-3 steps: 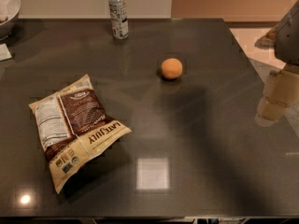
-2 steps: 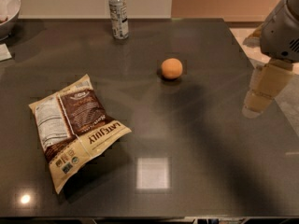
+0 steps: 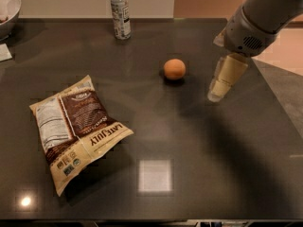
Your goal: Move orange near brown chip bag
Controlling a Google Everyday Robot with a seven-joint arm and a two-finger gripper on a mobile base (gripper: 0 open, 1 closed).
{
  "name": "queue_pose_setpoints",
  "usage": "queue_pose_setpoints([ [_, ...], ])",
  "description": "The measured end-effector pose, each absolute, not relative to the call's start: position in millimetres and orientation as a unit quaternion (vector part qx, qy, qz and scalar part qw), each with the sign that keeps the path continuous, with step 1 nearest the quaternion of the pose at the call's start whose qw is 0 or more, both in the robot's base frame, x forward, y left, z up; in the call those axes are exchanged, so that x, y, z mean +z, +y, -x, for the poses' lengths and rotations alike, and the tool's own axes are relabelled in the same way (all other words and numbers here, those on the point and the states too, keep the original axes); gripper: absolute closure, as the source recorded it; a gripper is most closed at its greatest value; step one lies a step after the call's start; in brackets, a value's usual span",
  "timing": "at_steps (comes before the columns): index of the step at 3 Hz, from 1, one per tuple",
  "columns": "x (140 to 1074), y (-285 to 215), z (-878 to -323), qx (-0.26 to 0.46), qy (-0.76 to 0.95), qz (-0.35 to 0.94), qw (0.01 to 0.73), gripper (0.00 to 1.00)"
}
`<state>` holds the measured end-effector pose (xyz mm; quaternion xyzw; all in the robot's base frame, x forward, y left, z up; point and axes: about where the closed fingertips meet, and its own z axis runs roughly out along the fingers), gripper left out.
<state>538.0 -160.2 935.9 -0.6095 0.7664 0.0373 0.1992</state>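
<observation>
The orange (image 3: 174,69) sits on the dark table (image 3: 189,141), a little right of centre toward the back. The brown chip bag (image 3: 75,129) lies flat at the front left, label side up, with "LATE JULY" lettering. My gripper (image 3: 218,89) hangs from the arm at the upper right, just right of the orange and above the tabletop, apart from the fruit. It holds nothing that I can see.
A clear plastic bottle (image 3: 120,13) stands at the back edge, left of centre. A bowl (image 3: 7,8) sits at the far back left corner, with a small paper (image 3: 4,52) below it. The table's right edge runs close behind the arm.
The arm has swung in from the right edge toward the left and back, bringing the gripper close beside the orange. The orange and the bag have not moved.
</observation>
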Motion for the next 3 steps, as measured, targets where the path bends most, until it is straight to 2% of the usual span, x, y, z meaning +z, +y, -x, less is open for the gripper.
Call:
queue_pose_setpoints([
  [3,866,-94,-635,0.098,0.760,0.607,0.208,0.00],
])
